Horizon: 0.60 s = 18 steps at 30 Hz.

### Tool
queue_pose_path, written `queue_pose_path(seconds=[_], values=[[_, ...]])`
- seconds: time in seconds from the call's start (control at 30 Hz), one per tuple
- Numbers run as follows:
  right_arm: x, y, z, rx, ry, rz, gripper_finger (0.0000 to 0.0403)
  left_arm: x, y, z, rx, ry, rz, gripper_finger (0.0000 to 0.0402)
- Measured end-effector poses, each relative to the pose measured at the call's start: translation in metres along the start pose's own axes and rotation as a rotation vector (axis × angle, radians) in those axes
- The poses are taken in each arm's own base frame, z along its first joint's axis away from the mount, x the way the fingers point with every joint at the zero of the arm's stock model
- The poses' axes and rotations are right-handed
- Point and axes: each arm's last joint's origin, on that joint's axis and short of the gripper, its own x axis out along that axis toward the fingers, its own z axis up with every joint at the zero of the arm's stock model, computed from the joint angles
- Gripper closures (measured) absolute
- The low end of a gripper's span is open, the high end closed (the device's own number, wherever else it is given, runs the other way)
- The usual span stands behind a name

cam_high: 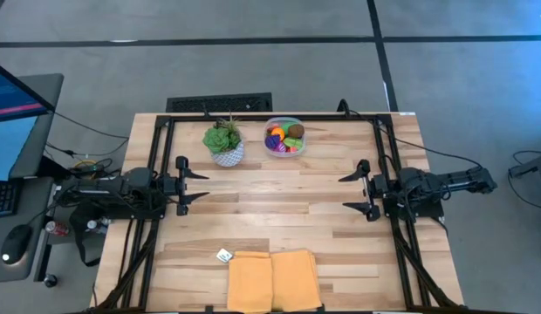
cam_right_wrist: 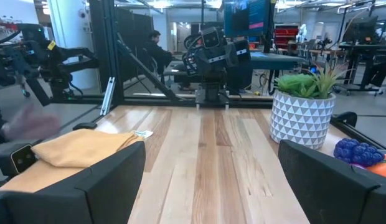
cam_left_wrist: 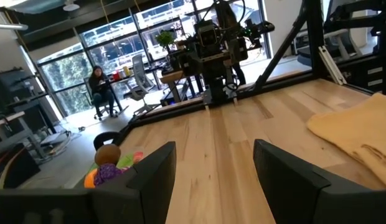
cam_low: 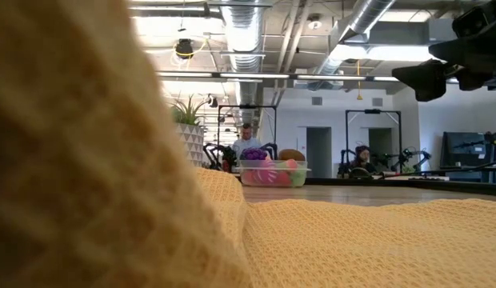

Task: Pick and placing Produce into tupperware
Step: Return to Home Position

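— Where is the tupperware (cam_high: 283,119)?

— At the far edge of the table (cam_high: 279,218), just beside the potted plant (cam_high: 223,142). The produce (cam_high: 284,138) is heaped inside it, and I see no piece loose on the boards.

— How would it handle?

— My guess is that the pieces are light, hard and smooth, so the round ones would roll or squirt out of a pinch. Each is best gripped across its middle. The tub looks thin-walled and likely to flex and slide, so I would take it by two opposite walls near the rim, not by a corner.

— And the arms?

— The left gripper (cam_high: 203,186) sits at the left edge and the right gripper (cam_high: 345,193) at the right edge. Both are well apart from the tub, with jaws spread and nothing between them. They look parked.

— Do the views differ?

— Yes. Only the high view shows the whole layout, including the yellow cloth (cam_high: 272,279) at the near edge. In the low view that cloth fills the foreground, yet that view alone shows the tub's clear side wall with the colours through it. The left wrist view catches the pile from the side, and the right wrist view shows purple grapes beside the pot.
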Motion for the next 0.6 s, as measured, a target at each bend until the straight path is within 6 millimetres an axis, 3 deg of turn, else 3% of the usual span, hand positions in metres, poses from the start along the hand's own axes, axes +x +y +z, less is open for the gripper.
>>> queue_pose_path(seconds=[0.6], values=[[0.0000,0.0000,-0.0001,0.000,0.000,0.000,0.0012,0.0000,0.0000,-0.0001,-0.010,0.001,0.000,0.0195]])
